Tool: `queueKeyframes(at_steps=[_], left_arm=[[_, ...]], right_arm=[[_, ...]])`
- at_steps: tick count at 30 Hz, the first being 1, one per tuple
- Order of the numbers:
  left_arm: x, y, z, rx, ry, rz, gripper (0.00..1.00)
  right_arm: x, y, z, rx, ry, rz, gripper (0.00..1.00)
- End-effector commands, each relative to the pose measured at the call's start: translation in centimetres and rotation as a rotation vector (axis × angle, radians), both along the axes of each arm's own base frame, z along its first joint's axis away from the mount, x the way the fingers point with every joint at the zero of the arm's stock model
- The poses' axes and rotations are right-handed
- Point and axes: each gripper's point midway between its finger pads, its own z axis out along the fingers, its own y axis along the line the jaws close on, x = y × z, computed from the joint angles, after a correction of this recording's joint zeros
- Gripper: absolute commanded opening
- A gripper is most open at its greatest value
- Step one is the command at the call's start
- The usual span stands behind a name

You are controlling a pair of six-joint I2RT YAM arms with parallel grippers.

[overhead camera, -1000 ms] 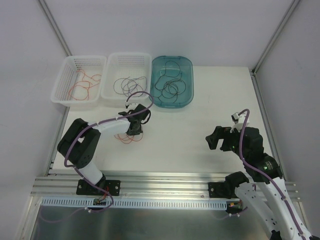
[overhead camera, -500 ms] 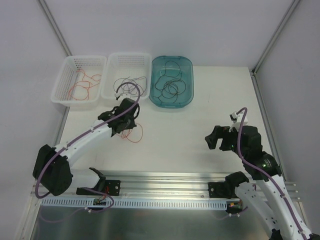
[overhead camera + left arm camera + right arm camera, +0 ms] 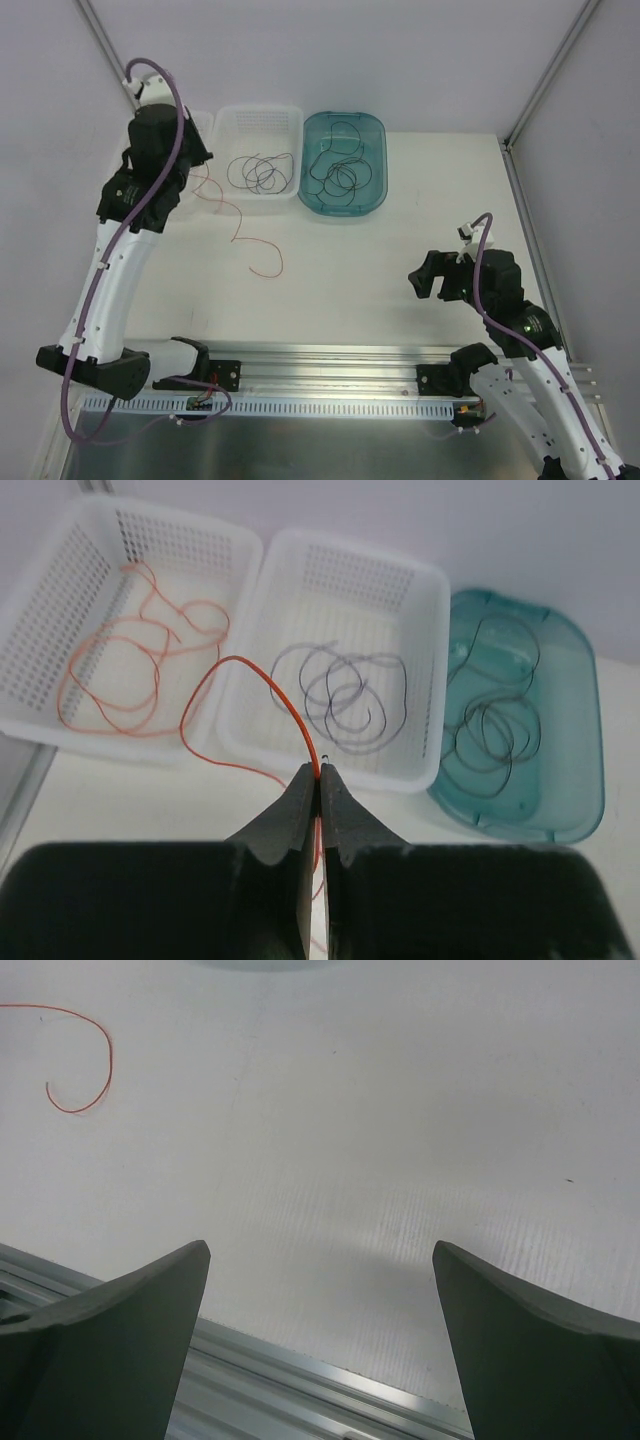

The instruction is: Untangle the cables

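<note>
Left tool (image 3: 320,772) pinched shut on 1 red cable (image 3: 235,665), tail trailing across desk (image 3: 400,250). Far-left basket (image 3: 60,570) holds red cables (image 3: 110,670); middle basket (image 3: 350,565) holds black cables (image 3: 340,695). Black tangle (image 3: 495,720) in teal tub (image 3: 565,750) is unsorted. Right tool (image 3: 320,1250) gapes, empty.

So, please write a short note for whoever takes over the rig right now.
Left tool: shut on one thin red-orange wire, held up by the left white mesh basket; the wire's tail lies on the white table.
Right tool: open, empty, above the table.
Done: red-orange wires in that basket, black wires in the middle white mesh basket.
To do: drop the held wire in, then probably sort the looped black wires in the teal plastic tub.
</note>
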Motion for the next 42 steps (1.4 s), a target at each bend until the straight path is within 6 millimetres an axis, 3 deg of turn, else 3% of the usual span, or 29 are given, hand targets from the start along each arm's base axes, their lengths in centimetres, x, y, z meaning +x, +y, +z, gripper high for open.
queueKeyframes(at_steps=[1,2,4,5,7,8,9,11,12,14,15,17,18,20,21,22,23,27,28,31,32,33,37,39,40,41,42], left_arm=[[1.1,3.6,5.0,0.097,-0.085,0.070,0.01],[1.2,4.4,7.9,0.087,-0.148,0.091,0.00],[2.8,5.4,9.0,0.094,-0.162,0.114,0.00],[3.9,6.7,10.6,0.096,-0.191,0.149,0.00],[4.9,7.8,11.7,0.107,-0.211,0.171,0.00],[5.1,8.9,13.2,0.113,-0.243,0.199,0.00],[6.9,9.5,12.1,0.133,-0.211,0.214,0.00],[8.4,11.0,11.6,0.131,-0.200,0.239,0.00],[10.1,12.8,9.7,0.118,-0.157,0.277,0.00],[12.0,13.9,7.4,0.095,-0.114,0.280,0.00],[13.7,15.0,4.9,0.097,-0.063,0.295,0.00],[15.4,16.1,2.6,0.115,-0.022,0.308,0.00],[16.9,16.9,0.1,0.133,0.029,0.311,0.01],[18.3,17.6,-2.3,0.138,0.071,0.309,0.05],[19.4,18.0,-4.8,0.131,0.117,0.309,0.13],[19.7,18.5,-5.8,0.122,0.135,0.316,0.18],[20.2,18.6,-7.9,0.110,0.173,0.310,0.30],[19.6,19.0,-9.6,0.090,0.213,0.316,0.64],[19.3,18.8,-9.5,0.086,0.215,0.313,0.80],[17.5,17.6,-7.7,0.033,0.179,0.286,0.94],[16.7,17.2,-8.4,0.017,0.199,0.279,0.97],[15.4,16.6,-6.5,-0.005,0.160,0.273,0.98],[11.9,15.6,-6.2,-0.006,0.138,0.251,0.99],[9.2,15.7,-8.2,0.029,0.151,0.257,0.99],[8.5,15.8,-11.2,0.036,0.174,0.259,0.99],[7.2,15.7,-10.1,0.036,0.126,0.257,0.99],[6.3,15.9,-10.9,0.031,0.120,0.265,0.99]], right_arm=[[0.3,0.4,1.9,0.014,-0.042,0.024,1.00],[0.2,0.4,2.0,0.011,-0.043,0.025,1.00],[0.3,0.4,2.0,0.010,-0.040,0.024,0.99],[0.3,0.4,2.2,0.009,-0.041,0.026,1.00],[0.3,0.4,2.4,0.007,-0.043,0.028,0.99],[0.3,0.5,2.3,0.004,-0.039,0.032,1.00],[0.3,0.4,2.3,0.002,-0.038,0.031,1.00],[0.4,0.4,2.2,-0.005,-0.033,0.032,1.00],[0.3,0.4,1.9,-0.008,-0.022,0.034,1.00],[0.3,0.4,1.7,-0.010,-0.013,0.034,1.00],[0.3,0.5,1.3,-0.016,0.003,0.035,1.00],[0.4,0.4,0.9,-0.043,0.010,0.049,1.00],[0.4,0.4,0.6,-0.047,0.021,0.051,1.00],[0.4,0.4,0.3,-0.055,0.034,0.055,1.00],[0.5,0.4,0.1,-0.059,0.044,0.054,1.00],[0.5,0.5,0.1,-0.060,0.046,0.055,0.99],[0.6,0.4,0.1,-0.063,0.046,0.056,0.99],[0.8,0.6,0.1,-0.066,0.047,0.063,1.00],[0.7,0.7,0.0,-0.063,0.050,0.068,1.00],[0.8,1.0,0.0,-0.055,0.044,0.082,1.00],[0.8,1.0,0.1,-0.051,0.040,0.085,0.99],[0.8,1.1,0.1,-0.047,0.037,0.090,1.00],[0.5,1.4,0.4,-0.027,0.014,0.110,1.00],[0.3,1.6,0.7,-0.015,-0.006,0.119,1.00],[0.2,1.6,0.6,-0.011,-0.010,0.123,0.99],[0.2,1.7,0.8,-0.005,-0.017,0.126,1.00],[0.0,1.9,1.0,0.005,-0.026,0.137,0.99]])
